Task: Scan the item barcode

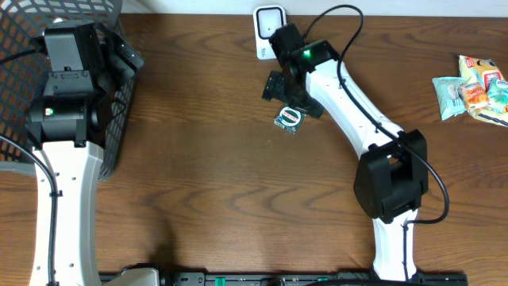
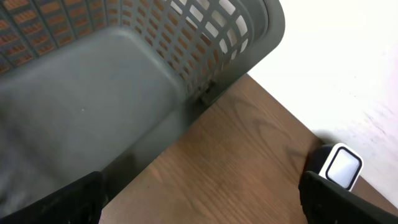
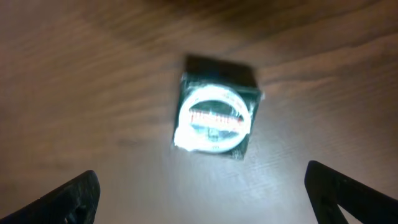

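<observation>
Two arms reach over the wooden table [image 1: 198, 159], and both hands are hard to see whole. The right gripper [image 1: 290, 95] hangs right above the item [image 3: 214, 115] with its jaws spread wide and nothing in them. From its wrist camera only the two dark fingertips [image 3: 68, 199] show, cut off at the bottom corners, with the item lying flat on the wood between them and touched by neither. The item is a small dark packet with a round white label, sitting mid-table just near of the scanner [image 1: 269, 24]. Glare washes the label out and the picture is blurred, so I cannot find a barcode on it. From overhead the hand covers the packet's far edge, and the right wrist hides part of the white scanner at the far edge. The left gripper [image 2: 205, 202] is also open wide and empty, hovering at the far-left corner by the grey mesh basket [image 2: 186, 37] — from overhead its fingers are nearly lost against the dark mesh. Some bright snack packets [image 1: 476, 87] lie at the far right, cut off by the frame.
</observation>
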### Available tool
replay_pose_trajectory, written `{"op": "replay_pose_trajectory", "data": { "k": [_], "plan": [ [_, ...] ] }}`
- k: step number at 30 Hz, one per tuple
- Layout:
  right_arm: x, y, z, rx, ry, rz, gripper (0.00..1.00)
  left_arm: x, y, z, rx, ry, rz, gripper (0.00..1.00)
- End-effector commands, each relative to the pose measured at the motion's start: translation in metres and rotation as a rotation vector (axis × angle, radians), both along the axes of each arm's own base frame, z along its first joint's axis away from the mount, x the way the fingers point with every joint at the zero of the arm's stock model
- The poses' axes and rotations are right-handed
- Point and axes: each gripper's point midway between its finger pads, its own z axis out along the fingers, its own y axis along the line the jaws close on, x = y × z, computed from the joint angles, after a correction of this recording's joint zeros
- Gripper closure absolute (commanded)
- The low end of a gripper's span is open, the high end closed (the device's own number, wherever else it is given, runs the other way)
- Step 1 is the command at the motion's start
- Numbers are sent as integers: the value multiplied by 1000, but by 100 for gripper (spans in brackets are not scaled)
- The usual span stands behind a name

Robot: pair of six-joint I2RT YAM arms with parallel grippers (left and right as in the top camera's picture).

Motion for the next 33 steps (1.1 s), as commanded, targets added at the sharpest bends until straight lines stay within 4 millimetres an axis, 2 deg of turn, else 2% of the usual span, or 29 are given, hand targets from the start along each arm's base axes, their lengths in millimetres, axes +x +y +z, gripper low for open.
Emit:
{"op": "replay_pose_trajectory", "data": {
  "k": [1,5,8,15,23,33],
  "plan": [
    [-2,-9,-23,-27,5,-123,8,-2,2,2,-7,-6,13,2],
    [-3,-7,-42,-13,2,-121,8,-2,2,2,-7,-6,13,2],
    [-3,-13,-51,-17,6,-123,8,-2,2,2,-7,-6,13,2],
    [2,-8,-63,21,-6,27,9,-2,2,2,-7,-6,13,2],
    [-1,-9,-71,31,17,-45,11,-2,2,2,-7,-6,13,2],
    [-4,-13,-88,4,50,-49,12,-2,2,2,-7,-6,13,2]
  ]
}}
